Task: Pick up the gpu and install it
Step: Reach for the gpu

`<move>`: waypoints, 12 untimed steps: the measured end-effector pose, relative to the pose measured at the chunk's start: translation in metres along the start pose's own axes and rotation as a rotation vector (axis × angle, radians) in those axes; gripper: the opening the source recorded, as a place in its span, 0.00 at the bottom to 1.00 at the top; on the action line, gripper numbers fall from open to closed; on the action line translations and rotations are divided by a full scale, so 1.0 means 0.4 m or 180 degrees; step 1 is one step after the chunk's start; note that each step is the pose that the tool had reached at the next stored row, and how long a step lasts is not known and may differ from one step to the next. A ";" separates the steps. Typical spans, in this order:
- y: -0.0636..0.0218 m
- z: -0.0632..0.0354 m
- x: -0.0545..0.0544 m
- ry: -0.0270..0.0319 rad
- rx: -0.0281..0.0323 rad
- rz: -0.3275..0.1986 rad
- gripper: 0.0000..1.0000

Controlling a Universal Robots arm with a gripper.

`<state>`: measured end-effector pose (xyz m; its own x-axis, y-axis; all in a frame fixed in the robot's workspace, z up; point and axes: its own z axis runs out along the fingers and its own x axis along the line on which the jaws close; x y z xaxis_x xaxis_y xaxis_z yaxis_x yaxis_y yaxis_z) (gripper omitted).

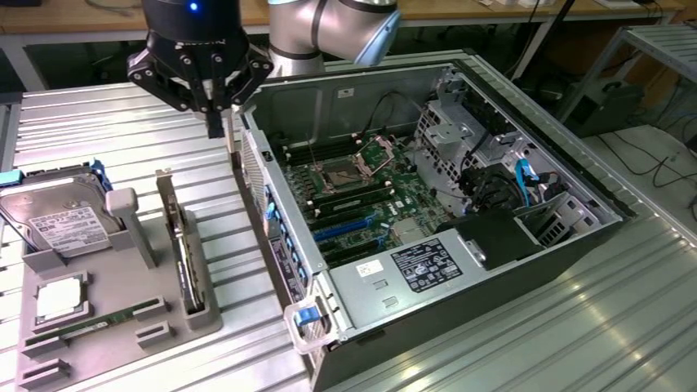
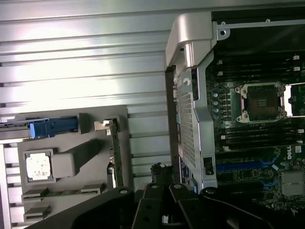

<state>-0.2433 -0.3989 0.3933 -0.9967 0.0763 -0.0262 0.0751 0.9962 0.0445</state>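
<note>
1. Exterior view, layout. The gripper [image 1: 218, 122] is shown above the ribbed metal table [image 1: 98, 122], over the strip between the gray tray [image 1: 120, 282] and the rear wall of the open computer case [image 1: 512, 269]. Its fingers are pressed together and nothing is held. The gpu [image 1: 183, 245] is seen standing on its long edge in a slot along the tray edge nearest the case. The hard drive [image 1: 60, 224] and the memory stick [image 1: 98, 321] are lodged in other pockets of the tray.

2. Exterior view, hazard. With the fingers together the card cannot be straddled. It is judged that a descent in this state would drive the tips onto the card's upper edge and could crack the board.

3. Wrist view, layout. The gripper [image 2: 162, 179] is seen with the table strip beneath it. The gpu [image 2: 114, 157] is set to one side in the tray [image 2: 86, 152] and the case [image 2: 188, 109] to the other. Blue expansion slots [image 2: 243, 165] are visible on the motherboard [image 2: 248, 138] inside.

4. Wrist view, hazard. The card is thin and is flanked closely by the tray's gray post. A finger could therefore be caught on that post. A tilted lift could bind the card in its slot, so that the tray is dragged along.
</note>
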 end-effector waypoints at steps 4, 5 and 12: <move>-0.001 0.000 0.011 0.0000 0.0000 0.0000 0.11; -0.002 0.000 0.015 0.0000 0.0000 0.0000 0.11; -0.005 -0.001 0.037 0.0000 0.0000 0.0000 0.11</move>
<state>-0.2583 -0.3999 0.3933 -0.9968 0.0762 -0.0262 0.0749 0.9962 0.0445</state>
